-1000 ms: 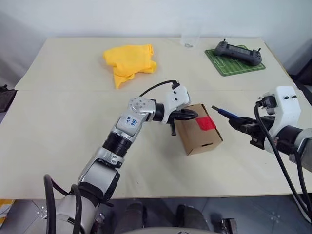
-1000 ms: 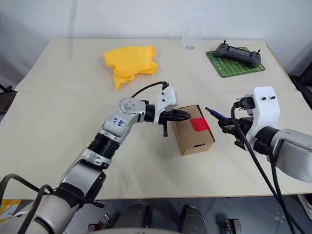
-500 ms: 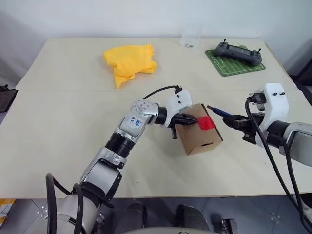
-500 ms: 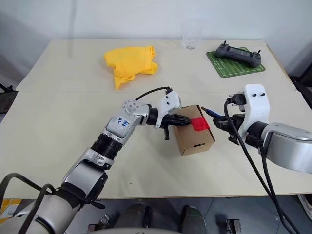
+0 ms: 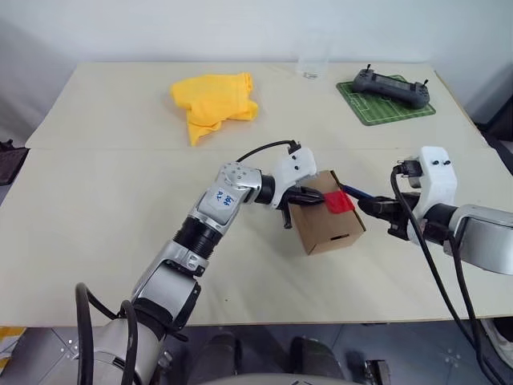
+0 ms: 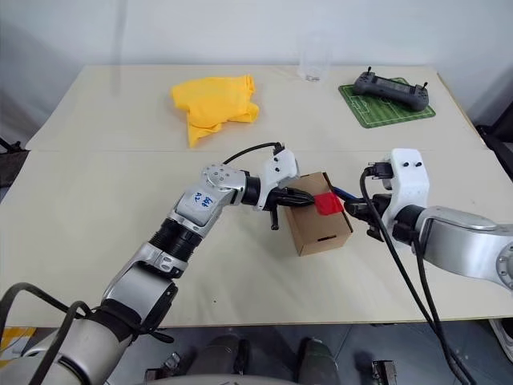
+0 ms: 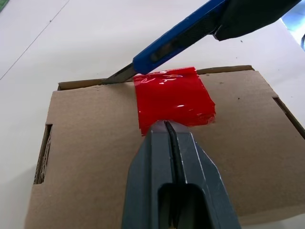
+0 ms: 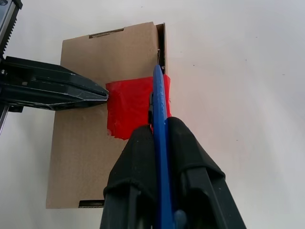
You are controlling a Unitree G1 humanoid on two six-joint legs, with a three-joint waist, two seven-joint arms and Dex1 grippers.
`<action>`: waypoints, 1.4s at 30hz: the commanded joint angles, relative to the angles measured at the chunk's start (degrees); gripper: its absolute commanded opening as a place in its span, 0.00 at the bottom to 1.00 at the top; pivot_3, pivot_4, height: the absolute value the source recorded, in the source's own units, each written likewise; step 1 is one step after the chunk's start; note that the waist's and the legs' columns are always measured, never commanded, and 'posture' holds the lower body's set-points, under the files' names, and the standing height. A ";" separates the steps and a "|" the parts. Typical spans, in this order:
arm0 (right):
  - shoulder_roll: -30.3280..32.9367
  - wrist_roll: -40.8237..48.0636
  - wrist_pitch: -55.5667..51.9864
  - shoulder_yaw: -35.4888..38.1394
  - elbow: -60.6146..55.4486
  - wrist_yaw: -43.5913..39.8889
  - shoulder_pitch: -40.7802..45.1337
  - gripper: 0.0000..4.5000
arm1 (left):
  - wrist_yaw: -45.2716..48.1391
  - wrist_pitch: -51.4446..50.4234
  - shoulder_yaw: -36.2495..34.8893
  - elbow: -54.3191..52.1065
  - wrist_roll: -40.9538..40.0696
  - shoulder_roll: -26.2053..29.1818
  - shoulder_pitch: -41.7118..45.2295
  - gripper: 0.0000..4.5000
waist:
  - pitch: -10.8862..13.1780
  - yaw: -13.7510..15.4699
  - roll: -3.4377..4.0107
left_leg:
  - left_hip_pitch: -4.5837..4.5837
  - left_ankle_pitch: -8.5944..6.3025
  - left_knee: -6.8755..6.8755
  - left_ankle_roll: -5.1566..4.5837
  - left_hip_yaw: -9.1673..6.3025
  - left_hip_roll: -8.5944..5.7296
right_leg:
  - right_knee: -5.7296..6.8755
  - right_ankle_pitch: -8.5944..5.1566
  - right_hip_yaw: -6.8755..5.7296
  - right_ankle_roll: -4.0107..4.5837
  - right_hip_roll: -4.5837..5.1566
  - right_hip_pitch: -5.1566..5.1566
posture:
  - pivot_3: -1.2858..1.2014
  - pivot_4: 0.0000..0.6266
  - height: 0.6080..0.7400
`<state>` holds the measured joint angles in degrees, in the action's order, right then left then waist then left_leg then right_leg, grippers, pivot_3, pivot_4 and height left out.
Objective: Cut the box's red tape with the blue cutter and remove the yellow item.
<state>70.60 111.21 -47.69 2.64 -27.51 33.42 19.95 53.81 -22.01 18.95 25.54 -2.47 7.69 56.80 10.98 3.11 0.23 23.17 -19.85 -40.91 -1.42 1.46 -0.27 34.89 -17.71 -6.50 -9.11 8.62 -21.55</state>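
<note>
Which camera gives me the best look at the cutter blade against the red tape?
The left wrist view: the blue cutter has its metal blade at the red tape edge, along the box seam. The right wrist view looks down the cutter's length. The eye views show it small, beside the right gripper.

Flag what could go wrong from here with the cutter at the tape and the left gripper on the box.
1. The blue cutter, held in the right gripper, has its blade at the red tape's edge; the left gripper, shut, rests on the tape's other edge, so an overshooting stroke could hit it.
2. The box seems steadied only by that fingertip, so cutting force may push or rotate it.
3. A deep cut might nick whatever is inside.
</note>
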 commanded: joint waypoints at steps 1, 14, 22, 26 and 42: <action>-0.39 0.87 -0.27 0.46 -1.07 0.90 0.28 0.02 | 0.23 -0.91 1.07 -0.62 0.84 0.14 -0.91 0.00 | 0.00 0.00 0.00 | 0.00 0.00 0.00 0.00 0.00 0.00 | 0.00 0.00 0.00 0.00 0.00 0.00 | 0.52 0.24 1.00; -0.74 1.79 -3.43 1.57 -0.90 -0.11 -1.86 0.02 | -0.92 -1.74 4.72 -0.34 4.35 0.68 -1.71 0.00 | -0.01 0.06 0.00 | -0.01 0.00 0.00 0.00 0.00 0.00 | 0.00 0.00 0.00 0.00 0.00 0.02 | 0.52 0.24 1.00; -0.96 1.79 -5.90 2.31 -0.14 -2.81 -3.22 0.02 | -1.72 -2.31 7.12 0.17 6.47 -0.13 -2.60 0.00 | -0.21 0.20 -0.07 | -0.04 0.00 0.00 0.00 -0.03 0.01 | 0.00 0.00 0.00 0.00 0.00 0.07 | 0.52 0.24 1.00; -0.41 1.79 -6.57 3.32 -0.04 -3.99 -5.20 0.02 | -2.08 -3.10 7.33 -0.83 6.42 -0.71 -3.27 0.00 | -0.34 0.27 -0.15 | -0.08 -0.01 -0.01 -0.01 -0.04 0.02 | -0.01 0.00 0.00 0.00 0.01 0.11 | 0.52 0.24 1.00; 7.76 1.79 -10.11 8.27 1.12 -13.38 -12.90 0.02 | -3.26 -3.59 7.60 -0.88 6.73 -0.92 -4.22 0.00 | -0.69 1.27 -0.38 | -0.12 -0.02 0.00 -0.03 -0.08 0.05 | -0.06 0.00 -0.01 0.01 0.01 0.19 | 0.52 0.24 1.00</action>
<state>77.29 111.53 -54.89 11.80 -25.08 21.58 8.65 50.66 -23.05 23.66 22.02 1.68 6.15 55.24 10.29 4.37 -0.16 23.04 -19.86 -40.91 -1.44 1.38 -0.22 34.83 -17.71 -6.51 -9.10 8.62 -21.35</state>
